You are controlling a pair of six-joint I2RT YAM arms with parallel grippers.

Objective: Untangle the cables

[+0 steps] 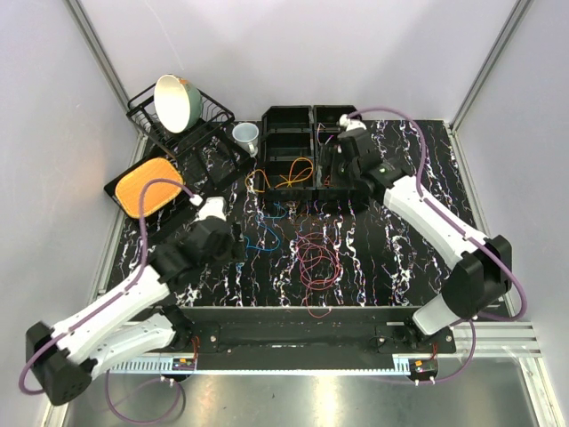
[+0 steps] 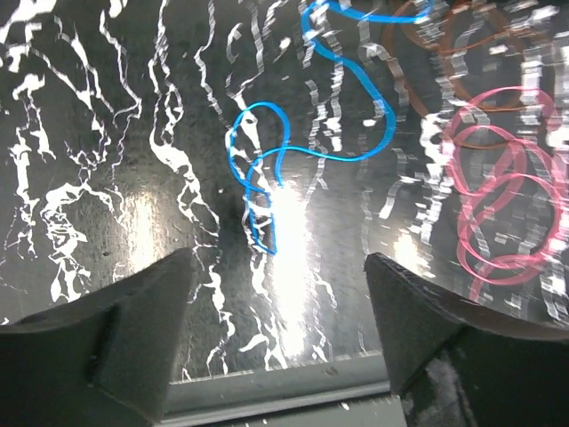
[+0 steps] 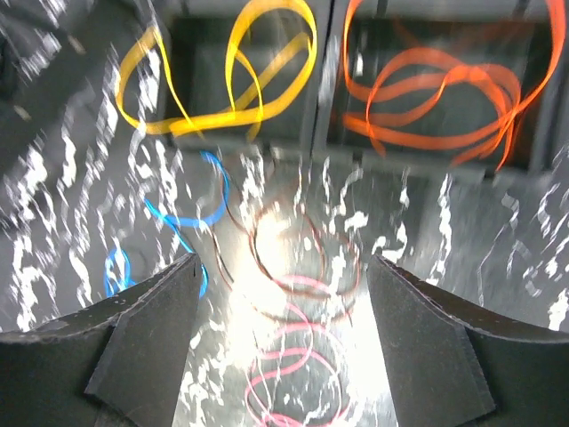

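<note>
Two wrist views: motion-blurred, so the ends of the cables are hard to trace.
Look: thin, loose loops.
Where: orange cable inside the black bins, yellow cable mostly inside them too, blue cable, maroon cable and pink cable on the table in front of them.
Count: five colours; strands per tangle unclear.
Fingers: left gripper and right gripper both spread wide, holding nothing.

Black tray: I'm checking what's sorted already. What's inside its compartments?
An orange cable lies looped in one compartment, a yellow cable in the next. The right arm covers the black tray's right part, but the orange cable there can be seen.
</note>
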